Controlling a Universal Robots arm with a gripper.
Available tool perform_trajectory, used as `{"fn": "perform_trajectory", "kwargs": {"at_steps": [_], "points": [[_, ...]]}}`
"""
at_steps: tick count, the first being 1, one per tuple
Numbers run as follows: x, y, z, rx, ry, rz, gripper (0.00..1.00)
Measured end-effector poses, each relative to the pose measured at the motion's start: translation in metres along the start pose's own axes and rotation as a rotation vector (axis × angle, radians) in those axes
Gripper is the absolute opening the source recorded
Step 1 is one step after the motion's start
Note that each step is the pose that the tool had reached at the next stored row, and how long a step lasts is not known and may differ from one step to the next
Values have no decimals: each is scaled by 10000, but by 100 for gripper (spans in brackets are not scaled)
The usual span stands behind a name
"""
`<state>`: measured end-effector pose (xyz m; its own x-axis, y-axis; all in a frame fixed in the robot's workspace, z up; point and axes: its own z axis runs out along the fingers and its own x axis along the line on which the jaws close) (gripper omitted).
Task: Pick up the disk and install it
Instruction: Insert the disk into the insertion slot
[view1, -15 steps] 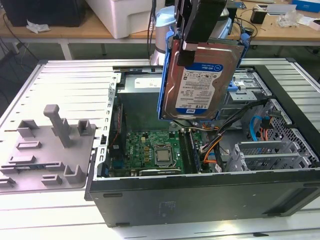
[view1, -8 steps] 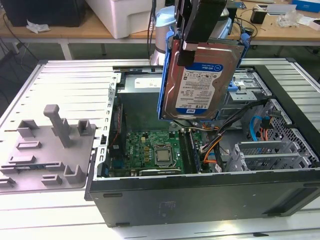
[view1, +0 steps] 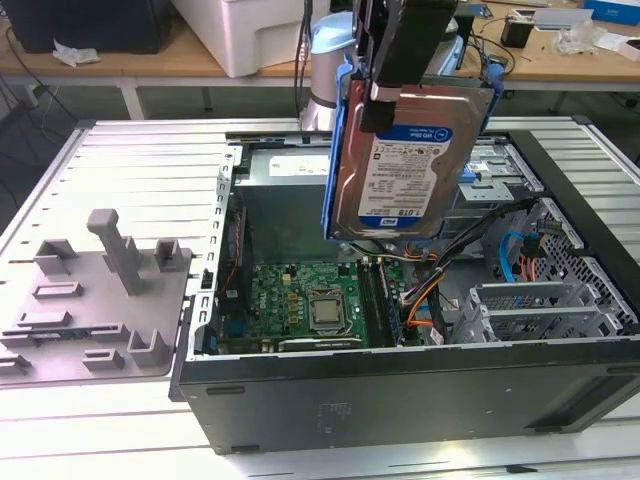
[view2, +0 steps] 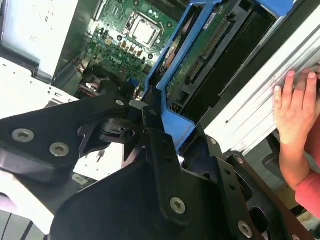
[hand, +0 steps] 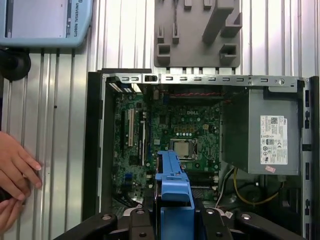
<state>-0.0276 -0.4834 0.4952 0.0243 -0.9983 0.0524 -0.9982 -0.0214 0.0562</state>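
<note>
The disk (view1: 405, 160) is a silver hard drive with a white-and-blue label in a blue carrier bracket. It hangs on edge, tilted, above the open computer case (view1: 400, 400), over the motherboard (view1: 310, 305). My gripper (view1: 392, 88) is shut on its upper end from above. In the second wrist view the black fingers (view2: 152, 132) clamp the blue bracket (view2: 175, 80), and the disk's edge faces the camera. In the first wrist view the bracket (hand: 172, 192) sits edge-on between the fingers, above the motherboard (hand: 185, 125).
A grey drive cage (view1: 535, 310) and cables fill the case at the exterior view's right. The grey power-supply box (hand: 260, 132) sits in one corner. A grey fixture plate (view1: 95, 300) lies beside the case. A person's hand (view2: 295, 125) rests on the table close to the case.
</note>
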Motion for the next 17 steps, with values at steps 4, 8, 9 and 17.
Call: {"fn": "perform_trajectory", "kwargs": {"at_steps": [4,8,9,17], "points": [[0,1,1,344,9,-19,37],[20,1,3,576,5,-32,37],[37,1,4,599,-10,-32,37],[138,3,13,660,-214,-36,37]]}}
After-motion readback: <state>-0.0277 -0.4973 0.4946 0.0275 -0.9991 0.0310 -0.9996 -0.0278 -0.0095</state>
